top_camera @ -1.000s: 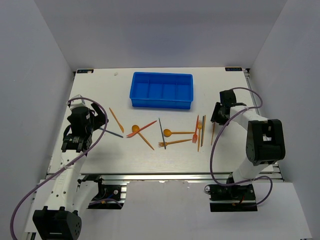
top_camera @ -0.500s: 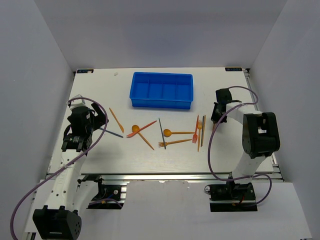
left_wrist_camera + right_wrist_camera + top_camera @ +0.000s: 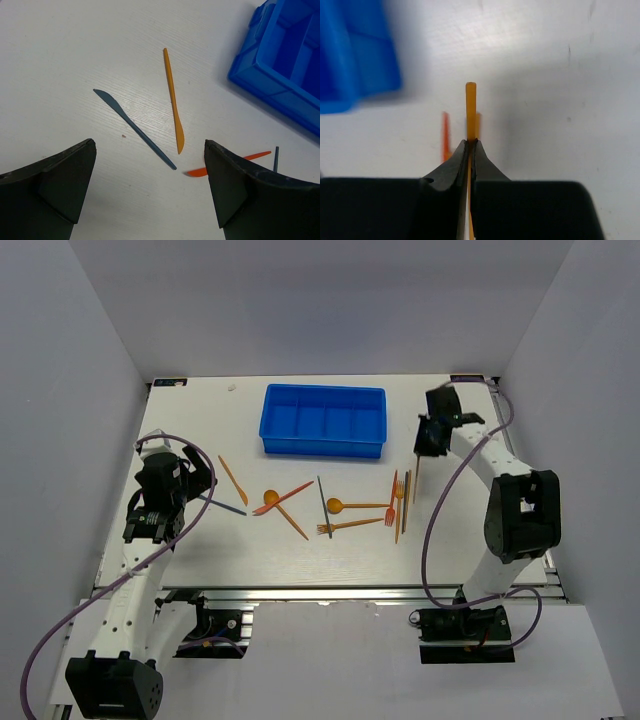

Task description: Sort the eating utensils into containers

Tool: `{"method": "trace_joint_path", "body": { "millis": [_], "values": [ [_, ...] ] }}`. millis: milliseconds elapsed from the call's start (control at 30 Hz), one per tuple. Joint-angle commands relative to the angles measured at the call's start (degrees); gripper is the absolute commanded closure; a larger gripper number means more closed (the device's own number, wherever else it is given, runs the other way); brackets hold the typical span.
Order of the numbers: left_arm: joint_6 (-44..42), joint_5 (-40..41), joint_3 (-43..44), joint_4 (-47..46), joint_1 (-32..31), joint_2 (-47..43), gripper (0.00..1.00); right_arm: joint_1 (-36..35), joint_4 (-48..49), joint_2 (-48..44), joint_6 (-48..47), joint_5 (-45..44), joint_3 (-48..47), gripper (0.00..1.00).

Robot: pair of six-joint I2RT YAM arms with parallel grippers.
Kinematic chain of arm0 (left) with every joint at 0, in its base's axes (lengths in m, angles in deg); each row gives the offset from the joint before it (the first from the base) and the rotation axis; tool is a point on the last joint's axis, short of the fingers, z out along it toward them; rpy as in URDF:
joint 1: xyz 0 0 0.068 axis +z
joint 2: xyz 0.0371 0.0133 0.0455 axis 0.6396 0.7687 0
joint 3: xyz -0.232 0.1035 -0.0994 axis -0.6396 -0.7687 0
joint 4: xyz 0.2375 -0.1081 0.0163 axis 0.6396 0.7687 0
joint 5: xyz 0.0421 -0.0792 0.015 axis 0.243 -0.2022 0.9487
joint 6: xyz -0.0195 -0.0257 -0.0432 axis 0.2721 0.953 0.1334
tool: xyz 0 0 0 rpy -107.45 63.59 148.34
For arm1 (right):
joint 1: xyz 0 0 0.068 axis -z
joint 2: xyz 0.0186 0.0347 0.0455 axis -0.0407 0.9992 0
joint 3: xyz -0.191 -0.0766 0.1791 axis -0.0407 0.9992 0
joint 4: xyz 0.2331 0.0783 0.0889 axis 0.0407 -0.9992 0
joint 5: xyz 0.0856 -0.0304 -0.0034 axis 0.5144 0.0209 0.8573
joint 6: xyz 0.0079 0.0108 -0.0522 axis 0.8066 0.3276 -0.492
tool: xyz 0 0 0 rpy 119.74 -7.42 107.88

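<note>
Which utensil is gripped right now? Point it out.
The orange stick, pinched in the shut right gripper just right of the tray. All the rest lie loose on the table.

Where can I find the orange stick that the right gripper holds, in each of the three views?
Top external: orange stick right of the blue tray, just below the right gripper.
Left wrist: not in it.
Right wrist: centre, pinched in that gripper.
Shared landmark: the blue tray, in all three.
</note>
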Motion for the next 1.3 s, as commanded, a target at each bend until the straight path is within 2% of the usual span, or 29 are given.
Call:
{"method": "trace_joint_path", "body": {
  "millis": [0, 67, 167, 300, 433, 600, 700, 967, 1200, 1233, 1267],
  "values": [
    [0.1, 0.08, 0.09, 0.18, -0.13, -0.04, 0.02, -1.76, -1.45, -0.22, -1.89, 3.85, -13.15, 1.0],
    [0.1, -0.01, 0.17, 0.18, -0.13, 0.13, 0.02, -3.25, -0.68, 3.47, -2.5, 6.21, -21.39, 1.0],
    [0.1, -0.19, 0.09, 0.1, -0.13, 0.31, 0.02, -3.52, 3.88, 9.0, 0.29, 12.7, -28.28, 1.0],
    [0.1, -0.45, -0.09, 0.09, -0.13, 0.66, 0.02, -4.05, 6.98, 20.32, -0.91, 16.94, -44.77, 1.0],
    [0.1, -1.06, -0.26, -0.17, -0.13, 0.93, 0.02, -5.1, 12.94, 26.59, -6.1, 17.3, -51.06, 1.0],
    [0.01, -1.5, -0.26, -0.17, -0.13, 1.54, 0.02, -5.89, 20.32, 29.41, -9.96, 17.13, -49.66, 1.0],
    [-0.08, -1.94, -0.18, -0.26, -0.13, 1.89, 0.02, -7.12, 24.89, 28.8, -14.26, 14.67, -44.31, 1.0],
    [-0.08, -2.38, -0.26, -0.35, -0.13, 1.89, 0.02, -7.21, 26.05, 27.65, -18.76, 14.05, -40.08, 1.0],
    [-0.08, -2.21, -0.35, -0.34, -0.13, 1.98, 0.02, -7.21, 29.05, 21.68, -20.33, 10.36, -28.83, 1.0],
    [0.01, -2.21, -0.35, -0.34, -0.13, 1.98, 0.02, -7.21, 28.69, 21.5, -20.78, 10.44, -28.31, 0.83],
    [-0.08, -2.12, -0.35, -0.34, -0.13, 1.98, 0.02, -7.3, 28.52, 21.24, -20.52, 10.62, -27.95, 0.73]
  ]
}}
